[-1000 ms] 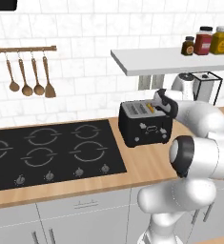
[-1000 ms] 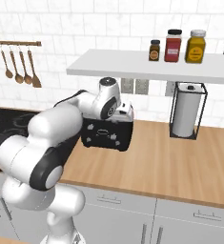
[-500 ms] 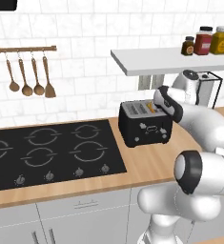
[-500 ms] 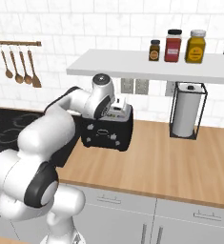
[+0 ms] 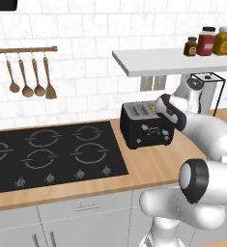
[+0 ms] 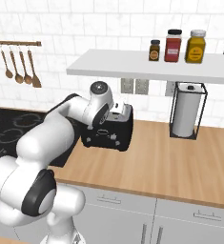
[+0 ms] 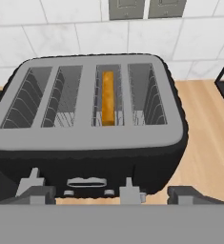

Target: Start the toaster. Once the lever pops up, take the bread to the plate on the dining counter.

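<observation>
The black toaster (image 5: pixel 146 126) stands on the wood counter right of the stove, also seen as the toaster (image 6: pixel 111 128) and from above as the toaster (image 7: pixel 89 124). Edge-on in its third slot from the left sits the tan bread (image 7: pixel 107 97); the other slots are empty. My gripper (image 7: pixel 114 196) hovers over the toaster's front edge, open, its fingertips (image 7: pixel 35 190) wide apart with nothing between them. In the left base view the gripper (image 5: pixel 164 110) is at the toaster's upper right corner. The plate and the dining counter are out of view.
A black cooktop (image 5: pixel 47 154) lies left of the toaster. A paper towel roll in a wire stand (image 6: pixel 186 114) is to the right. Overhead runs a white shelf (image 6: pixel 147 66) with jars (image 6: pixel 173 45). Utensils (image 5: pixel 30 82) hang on the wall.
The jaws have gone from shut to wide open. The hand has lowered a little toward the toaster's front right, and the elbow has swung out.
</observation>
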